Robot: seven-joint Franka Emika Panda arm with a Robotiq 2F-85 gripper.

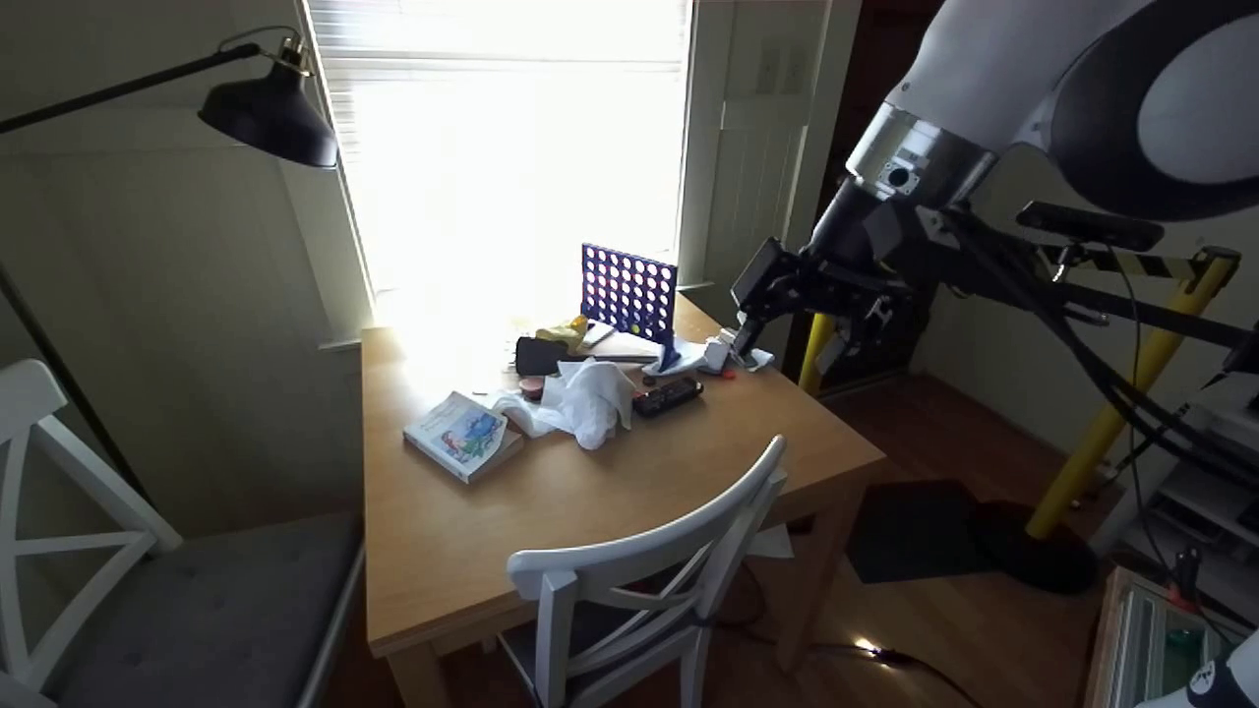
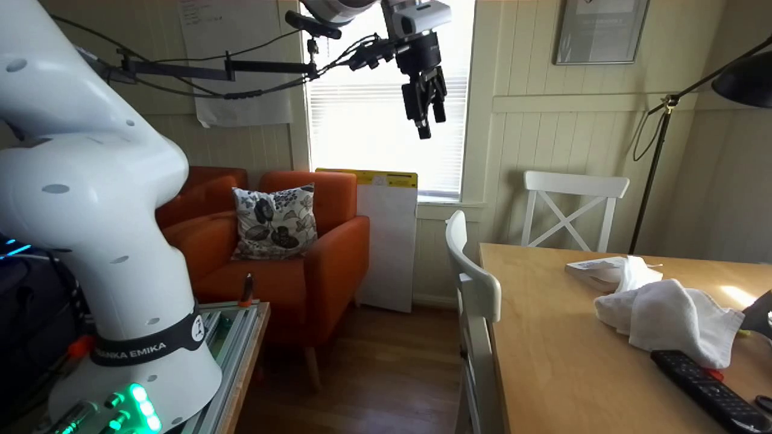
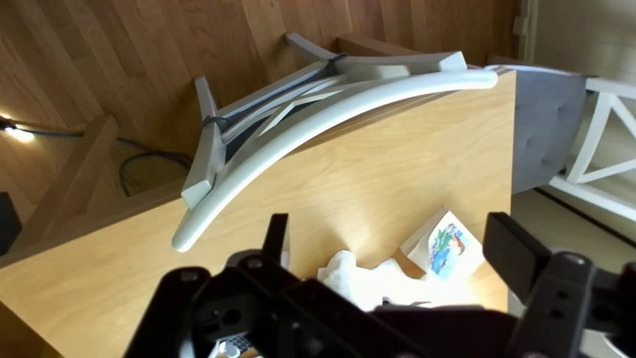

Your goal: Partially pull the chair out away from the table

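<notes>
The white chair (image 1: 659,531) stands at the table's near edge, its seat partly under the top. Its curved top rail also shows in an exterior view (image 2: 480,280) and the wrist view (image 3: 343,108). The light tan wooden table (image 1: 610,497) also shows in an exterior view (image 2: 555,337) and the wrist view (image 3: 357,169). My gripper (image 3: 387,219) is open, its fingers wide apart with nothing between them. It hangs well above the chair's rail in an exterior view (image 2: 432,125), apart from chair and table. It also shows in an exterior view (image 1: 787,354). The chair's seat is mostly hidden.
On the table lie a book (image 1: 462,438), a white cloth (image 1: 595,403), a black remote (image 1: 669,396) and a blue game grid (image 1: 629,295). Another white chair with a grey cushion (image 1: 207,610), a black lamp (image 1: 270,113) and an orange armchair (image 2: 338,253) stand around.
</notes>
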